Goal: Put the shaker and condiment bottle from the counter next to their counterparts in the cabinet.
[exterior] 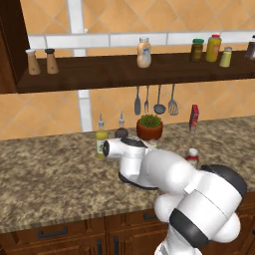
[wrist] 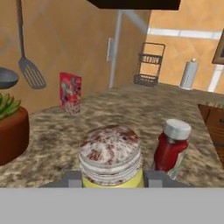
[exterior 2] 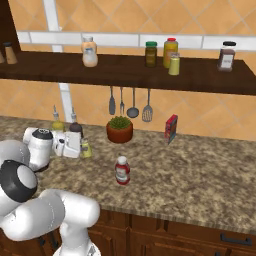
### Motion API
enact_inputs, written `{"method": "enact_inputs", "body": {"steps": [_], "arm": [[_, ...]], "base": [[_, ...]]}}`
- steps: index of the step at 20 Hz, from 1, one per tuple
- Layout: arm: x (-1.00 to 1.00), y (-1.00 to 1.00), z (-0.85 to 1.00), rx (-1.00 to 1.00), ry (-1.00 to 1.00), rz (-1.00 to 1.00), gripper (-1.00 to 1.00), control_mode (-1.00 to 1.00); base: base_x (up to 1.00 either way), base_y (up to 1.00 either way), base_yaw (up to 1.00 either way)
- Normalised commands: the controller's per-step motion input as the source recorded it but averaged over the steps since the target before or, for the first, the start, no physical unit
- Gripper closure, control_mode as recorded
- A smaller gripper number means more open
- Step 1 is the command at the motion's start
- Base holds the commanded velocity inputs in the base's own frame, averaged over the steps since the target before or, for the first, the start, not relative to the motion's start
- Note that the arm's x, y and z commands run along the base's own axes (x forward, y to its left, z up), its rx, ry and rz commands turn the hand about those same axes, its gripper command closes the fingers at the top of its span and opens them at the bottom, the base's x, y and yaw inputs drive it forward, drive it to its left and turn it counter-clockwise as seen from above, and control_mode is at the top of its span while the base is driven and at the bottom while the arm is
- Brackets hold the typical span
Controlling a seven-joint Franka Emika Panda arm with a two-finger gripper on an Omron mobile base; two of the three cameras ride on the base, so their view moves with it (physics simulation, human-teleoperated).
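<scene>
Bright, even rendering; hand view seems slightly blurred.

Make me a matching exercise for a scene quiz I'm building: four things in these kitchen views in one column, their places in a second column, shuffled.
Things:
1. shaker
2. red bottle
3. potted plant
4. tan-filled bottle

Places:
A. on the shelf
B. between the fingers of the hand
C. on the counter under the hanging utensils
D. alone on open counter, nearer the front edge

Pairs: 1-B, 2-D, 3-C, 4-A
</scene>
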Motion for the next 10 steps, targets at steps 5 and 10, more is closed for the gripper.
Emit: {"method": "enact_inputs", "body": {"steps": [5,10], "arm": [[-0.09,-0.17,0.65,0.0,-0.05,0.11,1.0,-1.0],[-0.38,-0.18,0.66,0.0,-0.1,0.03,1.0,-1.0]], "base": [[0.0,0.0,0.0],[0.0,0.0,0.0]]}}
